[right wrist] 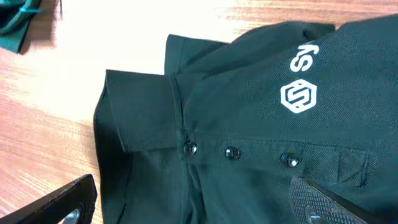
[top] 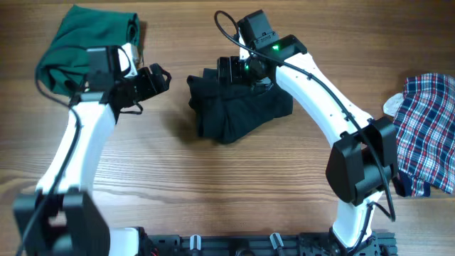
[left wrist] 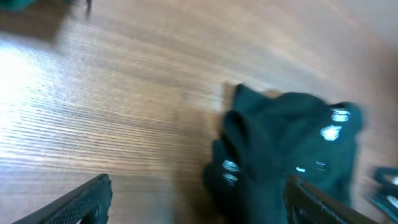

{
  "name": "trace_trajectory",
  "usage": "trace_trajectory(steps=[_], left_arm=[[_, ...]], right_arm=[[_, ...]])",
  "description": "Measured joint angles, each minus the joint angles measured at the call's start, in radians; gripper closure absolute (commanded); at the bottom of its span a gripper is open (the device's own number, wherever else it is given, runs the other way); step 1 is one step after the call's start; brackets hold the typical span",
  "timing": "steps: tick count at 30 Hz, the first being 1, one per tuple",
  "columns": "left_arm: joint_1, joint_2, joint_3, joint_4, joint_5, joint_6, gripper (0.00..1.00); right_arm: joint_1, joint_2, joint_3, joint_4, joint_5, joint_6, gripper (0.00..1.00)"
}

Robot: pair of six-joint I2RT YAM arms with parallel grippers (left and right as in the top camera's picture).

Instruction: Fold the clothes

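Right claw [top: 229, 71] was spread wide and empty, directly over the collar end of the black top [top: 245, 114], which lay bunched on the tabletop [top: 213, 192]. Left claw [top: 158, 77] was also wide and empty, with the top near, just ahead. Green garment [top: 85, 39] lay behind the left claw. Plaid garment [top: 430, 131] was well apart from the right claw.

left gripper [top: 160, 77], right gripper [top: 227, 71] spread (empty)
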Motion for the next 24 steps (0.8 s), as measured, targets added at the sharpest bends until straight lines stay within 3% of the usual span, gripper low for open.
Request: trace_trajectory(steps=[5,9,12,19,24], left_arm=[[-0.158,-0.079,0.004,-0.026,0.045,0.004,0.45],[-0.328,-0.008,0.004,0.011,0.03,0.01,0.66],[-0.373,0.087,0.005,0.045,0.018,0.011,0.79],[-0.372,0.306,0.005,0.067,0.005,0.011,0.79],[-0.325,0.32,0.006,0.067,-0.023,0.011,0.79]], right_arm=[[-0.07,0.0,0.0,0.004,0.017,0.03,0.03],[-0.163,0.0,0.0,-0.017,0.017,0.038,0.05],[-0.224,0.0,0.0,-0.037,0.016,0.038,0.06],[-0.299,0.0,0.0,-0.04,-0.018,0.021,0.06],[-0.3,0.0,0.0,-0.044,-0.03,-0.005,0.05]])
